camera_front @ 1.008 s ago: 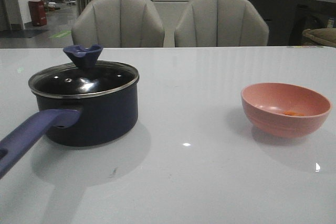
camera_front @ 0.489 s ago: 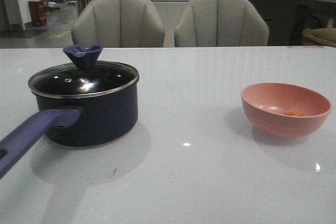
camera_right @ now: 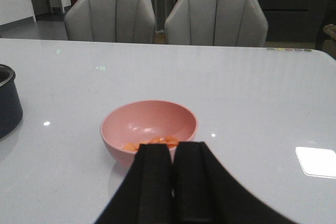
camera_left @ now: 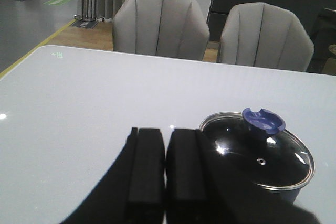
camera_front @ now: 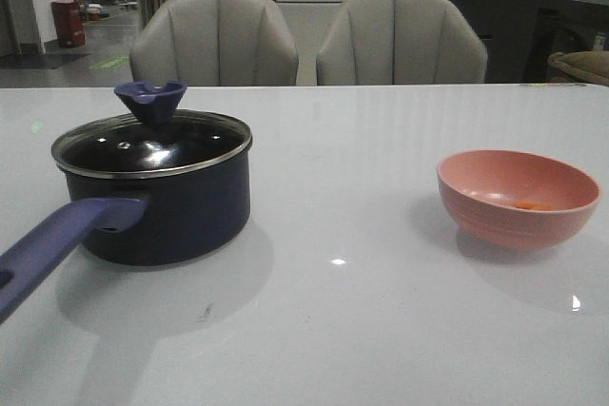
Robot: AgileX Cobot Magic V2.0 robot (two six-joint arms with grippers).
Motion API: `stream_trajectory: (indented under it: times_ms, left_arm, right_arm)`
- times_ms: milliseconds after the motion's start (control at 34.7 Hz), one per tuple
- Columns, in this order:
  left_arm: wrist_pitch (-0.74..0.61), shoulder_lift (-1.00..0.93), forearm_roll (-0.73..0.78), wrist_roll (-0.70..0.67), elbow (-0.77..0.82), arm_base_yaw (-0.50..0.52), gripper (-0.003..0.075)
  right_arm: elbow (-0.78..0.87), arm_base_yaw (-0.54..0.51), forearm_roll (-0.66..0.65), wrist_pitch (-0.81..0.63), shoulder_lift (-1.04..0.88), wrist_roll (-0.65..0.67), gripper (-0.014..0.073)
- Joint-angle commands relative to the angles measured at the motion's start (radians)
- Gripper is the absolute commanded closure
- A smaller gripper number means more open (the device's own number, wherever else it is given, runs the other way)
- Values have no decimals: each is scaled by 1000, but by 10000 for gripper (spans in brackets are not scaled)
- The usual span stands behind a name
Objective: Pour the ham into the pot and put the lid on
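The navy pot (camera_front: pixel 166 206) stands on the left of the table, its purple-blue handle (camera_front: pixel 52 240) pointing toward me. The glass lid (camera_front: pixel 152 143) with its purple-blue knob (camera_front: pixel 150 100) sits on the pot. It also shows in the left wrist view (camera_left: pixel 260 150). The ham (camera_right: pixel 152 142) lies as orange slices in a salmon-pink bowl (camera_front: pixel 517 199) on the right. My left gripper (camera_left: pixel 166 135) is shut and empty, near the pot's side. My right gripper (camera_right: pixel 173 150) is shut and empty, just before the bowl (camera_right: pixel 148 124). Neither gripper shows in the front view.
Two grey chairs (camera_front: pixel 214 40) stand behind the table's far edge. The white table top (camera_front: pixel 352 159) stretches between pot and bowl. The pot's edge (camera_right: pixel 8 106) shows in the right wrist view.
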Motion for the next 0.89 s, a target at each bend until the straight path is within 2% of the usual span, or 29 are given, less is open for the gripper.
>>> stream_trajectory:
  times_ms: [0, 115, 202, 288, 432, 489, 662, 864]
  left_arm:
    - [-62, 19, -13, -5, -34, 3, 603]
    - [-64, 20, 1, -5, -34, 3, 582]
    - [-64, 24, 3, -5, -34, 3, 521]
    - [-64, 27, 3, -5, -34, 3, 416]
    - [-59, 38, 3, -5, -34, 3, 155]
    - [-57, 45, 3, -5, -34, 3, 98]
    - [-25, 92, 13, -3, -55, -3, 82]
    - [110, 242, 39, -3, -210, -53, 82]
  right_arm:
    - [-10, -4, -8, -87, -17, -7, 445]
    - [-10, -4, -8, -87, -17, -7, 445]
    - [-10, -4, -8, -87, -17, -7, 445]
    - [-10, -4, -8, -87, -17, -7, 445]
    - [-10, -4, -8, -87, -17, -7, 445]
    - [-10, -4, -8, -87, -17, -7, 445]
    - [-10, -4, -8, -87, -17, -7, 445]
    - [-10, -4, -8, -87, -17, -7, 445]
